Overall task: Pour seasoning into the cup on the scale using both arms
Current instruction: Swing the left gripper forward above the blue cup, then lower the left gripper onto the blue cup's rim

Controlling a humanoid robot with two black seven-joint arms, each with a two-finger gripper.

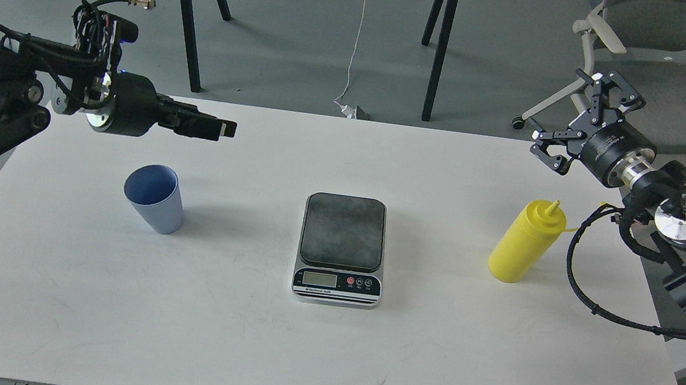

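The light blue cup (154, 199) stands upright on the white table (232, 349), left of centre. The scale (343, 232) lies in the middle with nothing on its dark platform. The yellow seasoning bottle (526, 244) stands upright on the right, nozzle up. My left gripper (220, 129) hangs above the table behind and to the right of the cup, pointing right. Its fingers overlap as one dark shape. My right gripper (565, 112) is open and empty, above and behind the bottle, past the table's far edge.
A grey office chair (658, 74) stands behind the right arm. Black stand legs (440, 41) and a white cable (353, 56) are on the floor beyond the table's far edge. My right arm's black cable (580, 287) loops just right of the bottle.
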